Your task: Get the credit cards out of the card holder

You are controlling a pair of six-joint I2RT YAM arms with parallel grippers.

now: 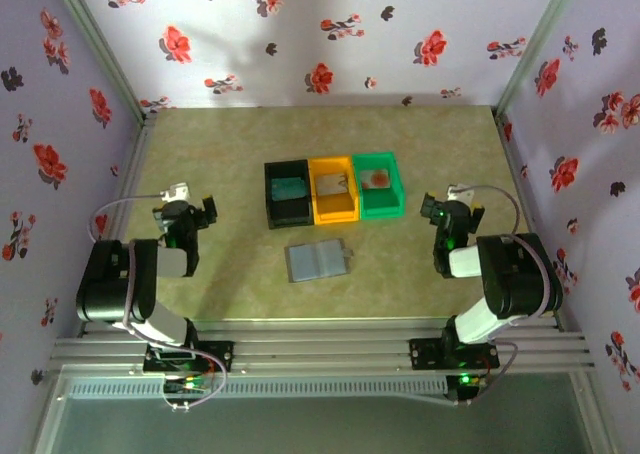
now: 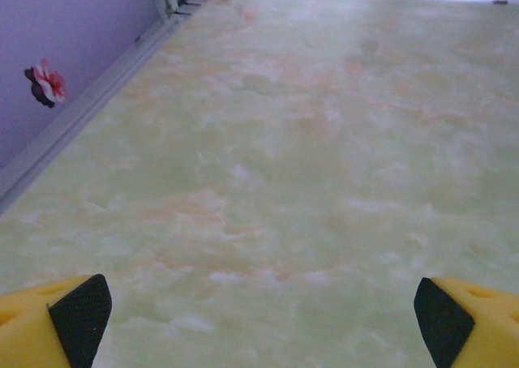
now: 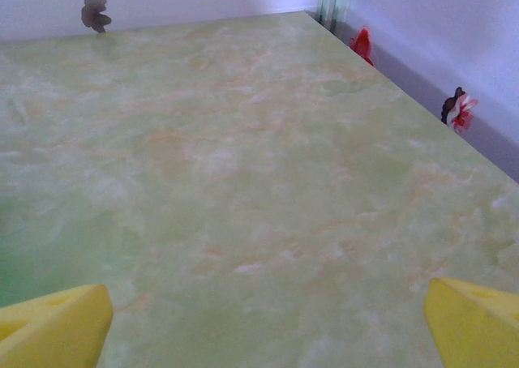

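The left gripper [image 1: 185,212] and right gripper [image 1: 452,214] stand open, empty; the card holder [image 1: 320,261] lies flat between them, credit cards [image 1: 378,179] seemingly in the bins [image 1: 335,215]. Pinching the thin holder could slide it

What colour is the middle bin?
The middle bin is orange, clearest in the top external view.

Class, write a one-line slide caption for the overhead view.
Grey card holder lies before a black bin, orange bin and green bin, one card in each.
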